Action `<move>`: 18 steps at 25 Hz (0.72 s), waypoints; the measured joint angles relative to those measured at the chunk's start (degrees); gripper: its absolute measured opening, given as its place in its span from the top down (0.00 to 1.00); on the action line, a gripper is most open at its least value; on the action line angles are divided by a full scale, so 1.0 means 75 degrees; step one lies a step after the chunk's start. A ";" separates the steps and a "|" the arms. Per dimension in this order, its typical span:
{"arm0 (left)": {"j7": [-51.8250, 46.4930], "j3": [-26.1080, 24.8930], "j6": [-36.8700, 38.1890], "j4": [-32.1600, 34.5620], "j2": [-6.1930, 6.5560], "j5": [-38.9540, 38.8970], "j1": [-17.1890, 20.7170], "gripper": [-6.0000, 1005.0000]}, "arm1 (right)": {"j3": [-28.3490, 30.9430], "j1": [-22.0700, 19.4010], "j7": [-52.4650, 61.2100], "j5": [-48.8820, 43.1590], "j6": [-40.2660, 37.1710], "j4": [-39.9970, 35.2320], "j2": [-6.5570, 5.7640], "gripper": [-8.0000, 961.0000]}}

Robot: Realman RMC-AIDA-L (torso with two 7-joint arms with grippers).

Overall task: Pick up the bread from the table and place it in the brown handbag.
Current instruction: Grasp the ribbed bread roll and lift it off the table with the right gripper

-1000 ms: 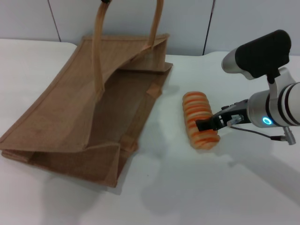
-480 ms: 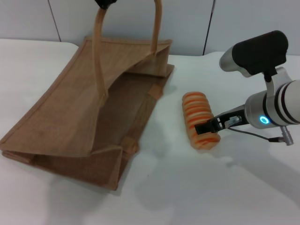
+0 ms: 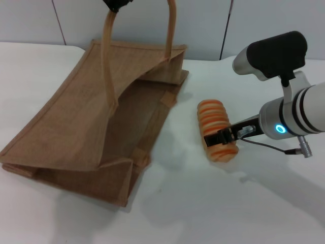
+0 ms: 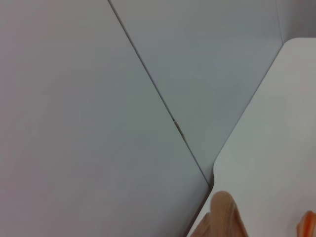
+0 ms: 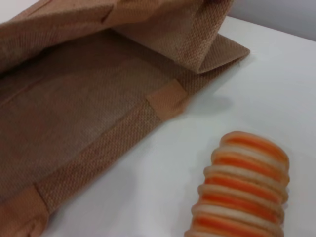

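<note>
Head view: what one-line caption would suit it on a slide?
Right tool at the striped bread on the white table, beside the open brown handbag.

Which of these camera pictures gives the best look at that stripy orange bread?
The head view: it shows the whole bread lying on the table with the right gripper at it. The right wrist view shows it close but cut off at the edge. The left wrist view catches only an orange sliver in the corner.

A: What stands behind the work area?
B: A plain pale grey panelled wall [image 3: 203,25], split by thin dark vertical seams [image 4: 158,96].
A: And the light?
B: Soft, even, casting faint shadows.
</note>
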 joint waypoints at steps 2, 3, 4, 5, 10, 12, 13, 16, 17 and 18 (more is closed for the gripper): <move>-0.0020 0.0025 0.0001 -0.0001 -0.0003 0.0002 -0.0002 0.88 | -0.0073 0.0059 0.0126 -0.0052 -0.0001 0.0041 0.0000 0.07; -0.0041 0.0043 0.0001 -0.0001 -0.0003 0.0003 -0.0003 0.88 | -0.0095 0.0084 0.0170 -0.0072 -0.0003 0.0063 0.0001 0.07; -0.0061 0.0064 0.0001 0.0000 -0.0001 0.0004 -0.0004 0.88 | -0.0091 0.0111 0.0185 -0.0076 -0.0008 0.0096 0.0000 0.07; -0.0073 0.0083 0.0001 0.0000 0.0001 0.0004 -0.0005 0.88 | -0.0089 0.0129 0.0188 -0.0077 -0.0011 0.0117 0.0001 0.07; -0.0084 0.0100 0.0007 -0.0011 0.0004 0.0005 -0.0027 0.88 | -0.0063 0.0285 0.0194 -0.0080 -0.0019 0.0355 0.0001 0.07; -0.0084 0.0103 0.0011 -0.0017 0.0003 0.0005 -0.0030 0.88 | -0.0060 0.0373 0.0195 -0.0080 -0.0012 0.0510 0.0001 0.07; -0.0084 0.0104 0.0012 -0.0025 0.0003 0.0005 -0.0034 0.88 | -0.0060 0.0423 0.0195 -0.0079 -0.0011 0.0600 0.0001 0.07; -0.0084 0.0106 0.0024 -0.0035 0.0001 0.0005 -0.0043 0.88 | -0.0088 0.0552 0.0196 -0.0079 -0.0032 0.0828 0.0001 0.07; -0.0084 0.0107 0.0054 -0.0036 -0.0001 0.0005 -0.0049 0.88 | -0.0101 0.0631 0.0196 -0.0076 -0.0082 0.0984 0.0001 0.07; -0.0084 0.0111 0.0074 -0.0039 -0.0003 0.0004 -0.0052 0.88 | -0.0104 0.0670 0.0196 -0.0073 -0.0104 0.1073 0.0001 0.07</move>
